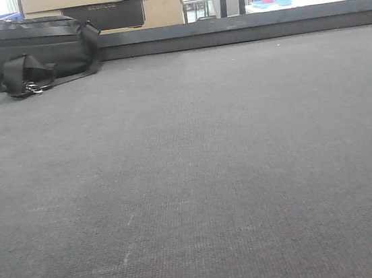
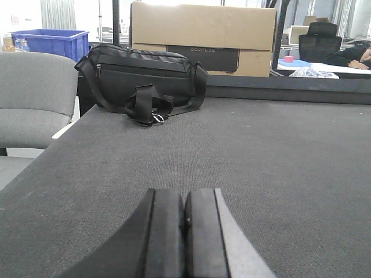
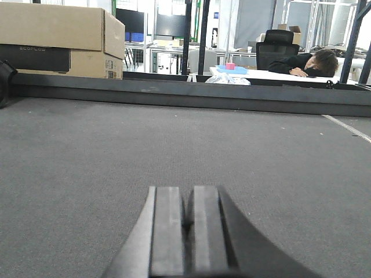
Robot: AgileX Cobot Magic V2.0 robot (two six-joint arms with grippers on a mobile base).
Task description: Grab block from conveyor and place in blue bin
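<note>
The conveyor (image 1: pixel 218 176) is a wide dark grey woven belt with pale scratches, and it fills all three views. No block shows on it. The blue bin (image 2: pixel 49 41) stands off the belt's far left corner, behind a grey chair, in the left wrist view. My left gripper (image 2: pixel 184 194) hovers low over the belt (image 2: pixel 272 156), shut with nothing between its pads. My right gripper (image 3: pixel 188 191) is also shut and empty, low over the belt (image 3: pixel 104 150). Neither gripper appears in the front view.
A black strap bag (image 1: pixel 29 53) lies on the belt's far left, against the dark edge rail (image 1: pixel 240 29). Cardboard boxes (image 2: pixel 203 37) stand behind the rail. A grey chair (image 2: pixel 35 98) is beside the belt's left edge. A person (image 3: pixel 304 62) slumps at a far table.
</note>
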